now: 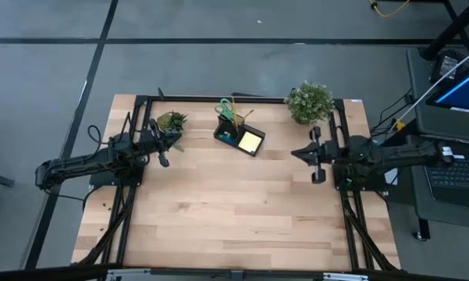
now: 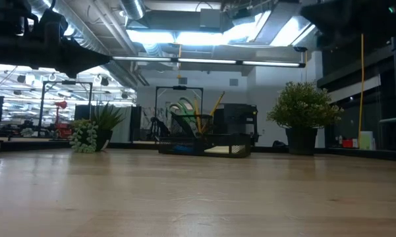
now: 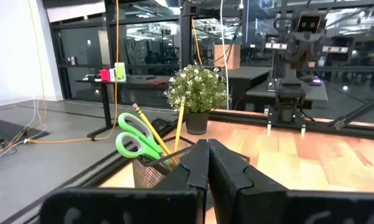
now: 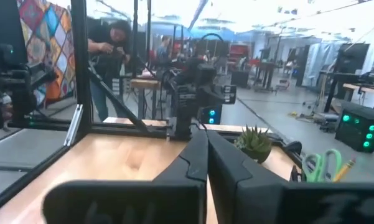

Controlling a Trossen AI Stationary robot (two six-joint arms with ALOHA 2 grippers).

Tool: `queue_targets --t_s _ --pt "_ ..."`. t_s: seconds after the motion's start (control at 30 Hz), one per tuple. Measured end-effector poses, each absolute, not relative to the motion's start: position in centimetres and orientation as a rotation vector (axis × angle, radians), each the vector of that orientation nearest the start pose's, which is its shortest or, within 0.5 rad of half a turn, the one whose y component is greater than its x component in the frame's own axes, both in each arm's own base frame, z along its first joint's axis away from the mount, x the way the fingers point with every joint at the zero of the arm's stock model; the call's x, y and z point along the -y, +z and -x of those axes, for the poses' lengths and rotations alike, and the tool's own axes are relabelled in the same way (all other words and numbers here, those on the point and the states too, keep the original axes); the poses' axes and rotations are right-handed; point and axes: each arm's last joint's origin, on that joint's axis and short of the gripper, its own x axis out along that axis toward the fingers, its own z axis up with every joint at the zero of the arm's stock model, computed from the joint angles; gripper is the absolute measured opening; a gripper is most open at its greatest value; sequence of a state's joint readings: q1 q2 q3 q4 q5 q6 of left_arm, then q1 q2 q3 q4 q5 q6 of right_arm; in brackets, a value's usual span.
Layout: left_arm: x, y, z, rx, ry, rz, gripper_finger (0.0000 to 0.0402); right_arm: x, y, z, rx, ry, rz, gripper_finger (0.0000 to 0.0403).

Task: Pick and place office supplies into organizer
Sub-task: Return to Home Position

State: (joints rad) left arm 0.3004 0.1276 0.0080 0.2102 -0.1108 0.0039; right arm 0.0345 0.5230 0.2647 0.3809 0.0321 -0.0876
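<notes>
Left tool (image 3: 207,147) before half-hidden organizer (image 3: 152,174)

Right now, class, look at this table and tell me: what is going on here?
Nothing is being handled. The left gripper and the right gripper are both shut and empty, each at its own side of the table. The black mesh organizer stands at the back middle, between the small plant and the bushy plant, with green-handled scissors and a pencil upright in its cup and the yellow sticky-note pad in its tray.
</notes>
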Motion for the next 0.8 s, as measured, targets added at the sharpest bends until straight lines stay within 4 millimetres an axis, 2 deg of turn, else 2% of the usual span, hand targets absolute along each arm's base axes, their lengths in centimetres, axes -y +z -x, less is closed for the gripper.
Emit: queue_targets --t_s 0.3,0.43,0.8 --pt "-3.4 17.6 -9.9 0.089 0.411 -0.012 0.0005 -0.3 18.1 -12.0 0.130 0.000 0.052 0.0010" --pt "-3.4 17.6 -9.9 0.089 0.411 -0.012 0.0005 -0.4 17.6 -12.0 0.075 0.015 0.059 0.0010" --pt "-3.4 17.6 -9.9 0.089 0.411 -0.012 0.0004 -0.4 17.6 -12.0 0.074 0.032 -0.016 0.0010"
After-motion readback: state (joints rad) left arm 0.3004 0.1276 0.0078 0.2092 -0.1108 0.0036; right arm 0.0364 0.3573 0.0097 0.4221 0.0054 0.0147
